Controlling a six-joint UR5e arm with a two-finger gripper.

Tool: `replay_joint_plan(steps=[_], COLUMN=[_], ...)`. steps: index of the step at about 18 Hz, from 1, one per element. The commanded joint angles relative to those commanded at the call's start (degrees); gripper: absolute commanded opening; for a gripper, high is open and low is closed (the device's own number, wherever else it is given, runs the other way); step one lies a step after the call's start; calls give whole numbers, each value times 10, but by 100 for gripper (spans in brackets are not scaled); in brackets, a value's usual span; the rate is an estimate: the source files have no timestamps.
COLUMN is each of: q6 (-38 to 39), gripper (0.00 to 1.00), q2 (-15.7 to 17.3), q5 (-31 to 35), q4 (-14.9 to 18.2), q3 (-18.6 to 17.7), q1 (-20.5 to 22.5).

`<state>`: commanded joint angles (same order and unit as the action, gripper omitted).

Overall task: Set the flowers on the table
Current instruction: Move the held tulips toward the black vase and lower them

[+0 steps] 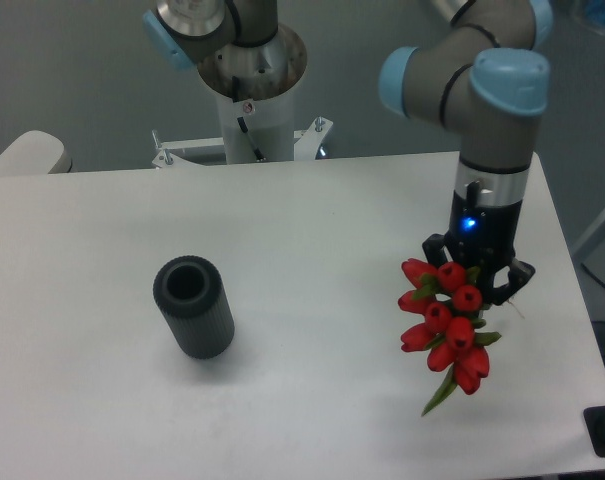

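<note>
Camera view: pincer [475, 283] closed around the flowers [444, 322], above the table [312, 240].

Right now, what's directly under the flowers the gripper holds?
Only bare white table shows below the flowers, held by the gripper. The blooms only partly hide their stems and leaves.

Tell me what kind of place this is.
Probably a robotics lab or test cell: a UR5e arm's gripper holds red tulips over a plain white table, with a dark ribbed cylinder as prop.

Robotics lab, pedestal-mounted arm [244, 60], plain white table [312, 220], grey wall [72, 70]
</note>
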<state>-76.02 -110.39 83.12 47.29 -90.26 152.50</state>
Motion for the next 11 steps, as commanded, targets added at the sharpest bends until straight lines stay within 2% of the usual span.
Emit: replay_joint_plan(steps=[8, 11], q6=[9, 11], gripper=[31, 31], q2=[2, -1], q5=[178, 211], q4=[1, -2], q3=[-69, -86], q1=[-81, -90])
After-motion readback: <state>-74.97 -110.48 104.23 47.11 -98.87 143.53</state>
